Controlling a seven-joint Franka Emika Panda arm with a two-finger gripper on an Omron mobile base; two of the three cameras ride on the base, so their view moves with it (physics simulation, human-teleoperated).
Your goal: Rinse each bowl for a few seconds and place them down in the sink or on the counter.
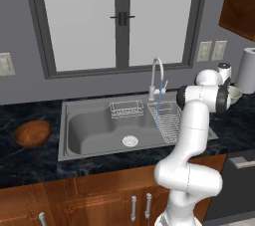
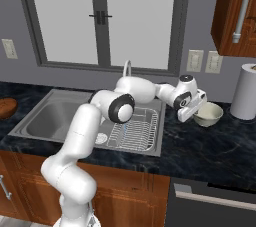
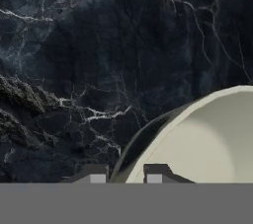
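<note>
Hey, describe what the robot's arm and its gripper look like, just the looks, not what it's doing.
The arm is glossy white, built from thick rounded tube segments with bulbous elbows. Dark, nearly black round caps mark its joints. The hand is a blocky white housing ending in the gripper, which has two small dark, squared finger tips with paler faces. No cables are visible.

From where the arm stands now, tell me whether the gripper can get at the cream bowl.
Probably yes. The gripper is already at the cream bowl on the counter, its fingertips straddling the near rim.
</note>
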